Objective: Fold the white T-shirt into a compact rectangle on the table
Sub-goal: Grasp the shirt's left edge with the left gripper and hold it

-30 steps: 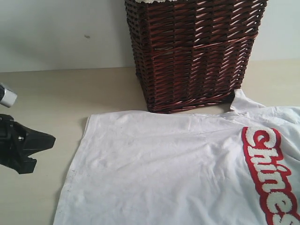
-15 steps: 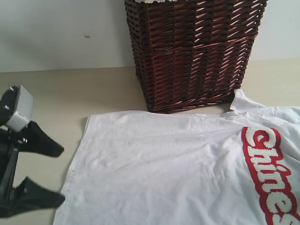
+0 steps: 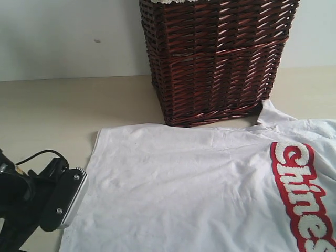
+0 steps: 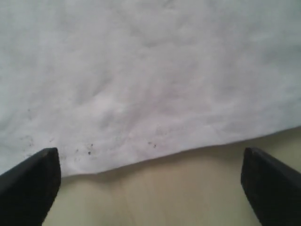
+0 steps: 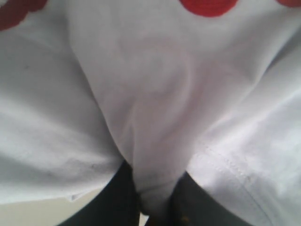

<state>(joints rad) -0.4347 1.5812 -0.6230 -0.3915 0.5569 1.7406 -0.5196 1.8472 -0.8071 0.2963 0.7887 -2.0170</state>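
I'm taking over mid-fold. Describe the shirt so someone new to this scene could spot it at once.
Find the tall dark brown wicker basket standing at the back of the pale beige table. Spread out just in front of it lies the white T-shirt. It is the only cloth in view, marked by fuzzy white lettering outlined in red.

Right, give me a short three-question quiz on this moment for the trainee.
1. True or false: the left gripper is clamped on the white T-shirt.
2. What stands on the table beyond the T-shirt? A dark brown wicker basket; B cardboard box; C plastic crate.
3. What is the right gripper holding?
Key: 1 false, its jaws stand open; 2 A; 3 a pinched fold of the white T-shirt.
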